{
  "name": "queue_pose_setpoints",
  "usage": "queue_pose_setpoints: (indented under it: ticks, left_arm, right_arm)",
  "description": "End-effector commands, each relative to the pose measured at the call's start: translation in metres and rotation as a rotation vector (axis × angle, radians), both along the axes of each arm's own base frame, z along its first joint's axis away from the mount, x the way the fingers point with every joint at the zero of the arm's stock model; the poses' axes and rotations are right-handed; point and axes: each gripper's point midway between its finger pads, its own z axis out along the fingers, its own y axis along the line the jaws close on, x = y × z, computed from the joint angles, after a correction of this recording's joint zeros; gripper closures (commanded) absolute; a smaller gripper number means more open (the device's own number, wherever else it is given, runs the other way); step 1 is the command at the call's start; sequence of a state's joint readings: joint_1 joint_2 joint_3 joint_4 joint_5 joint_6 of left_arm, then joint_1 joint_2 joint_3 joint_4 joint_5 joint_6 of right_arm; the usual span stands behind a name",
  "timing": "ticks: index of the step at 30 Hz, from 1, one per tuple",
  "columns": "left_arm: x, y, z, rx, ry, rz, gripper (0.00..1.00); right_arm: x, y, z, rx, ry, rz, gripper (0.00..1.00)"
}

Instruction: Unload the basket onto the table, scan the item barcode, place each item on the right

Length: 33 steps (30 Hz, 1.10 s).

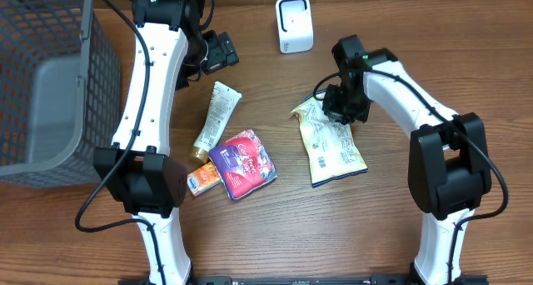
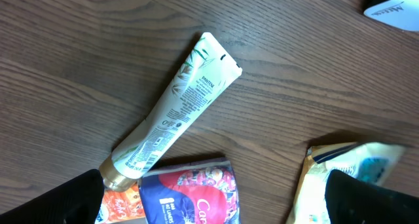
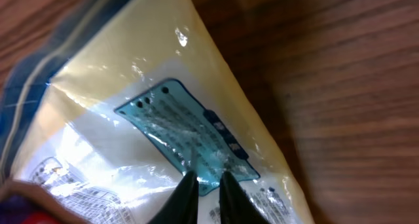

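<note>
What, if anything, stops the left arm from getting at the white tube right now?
Probably nothing, so yes. The left gripper is open close by the tube, which lies flat on the table. Only its cap end sits against the red packet.

Dark brown wood-grain table [image 1: 333,235] under even light

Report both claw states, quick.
Left claw: open, holding nothing.
Right claw: closed, pinching the bag.
</note>
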<state>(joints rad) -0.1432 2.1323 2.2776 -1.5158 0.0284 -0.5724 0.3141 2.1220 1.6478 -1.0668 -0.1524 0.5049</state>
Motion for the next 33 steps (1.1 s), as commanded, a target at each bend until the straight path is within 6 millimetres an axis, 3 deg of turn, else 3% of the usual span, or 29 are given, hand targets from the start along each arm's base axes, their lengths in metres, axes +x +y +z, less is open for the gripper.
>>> queue_pose_setpoints:
  ticks: [1, 3, 6, 14, 20, 24, 27, 31, 33]
  left_arm:
    - [0.002, 0.001, 0.011, 0.008, -0.032, -0.011, 0.00]
    - [0.002, 0.001, 0.011, 0.008, -0.032, -0.011, 0.00]
    - [0.002, 0.001, 0.011, 0.008, -0.032, -0.011, 0.00]
    - [0.001, 0.001, 0.010, 0.008, -0.031, -0.011, 0.00]
    - [0.000, 0.001, 0.010, 0.008, -0.027, -0.011, 0.00]
    - [0.000, 0.001, 0.010, 0.009, -0.025, -0.011, 0.00]
    - [-0.001, 0.001, 0.010, 0.009, -0.020, -0.011, 0.00]
    - [-0.003, 0.001, 0.010, 0.010, -0.013, -0.011, 0.00]
    - [-0.003, 0.001, 0.009, 0.010, -0.012, -0.011, 0.00]
  right_arm:
    - [0.025, 0.013, 0.052, 0.068, -0.108, 0.019, 0.81]
    - [0.024, 0.028, 0.063, 0.140, -0.114, 0.079, 0.76]
    - [0.019, 0.039, 0.064, 0.181, -0.103, 0.104, 0.76]
    - [0.017, 0.047, 0.031, 0.168, -0.119, 0.092, 0.77]
    - [0.017, 0.048, -0.010, 0.197, -0.139, 0.003, 0.95]
    - [0.014, 0.037, -0.025, 0.141, -0.149, -0.010, 0.96]
    - [0.018, 0.034, -0.012, 0.129, -0.147, -0.009, 0.96]
    - [0.031, 0.033, 0.047, 0.105, -0.201, 0.063, 0.96]
    - [0.033, 0.034, 0.067, 0.104, -0.213, 0.087, 0.90]
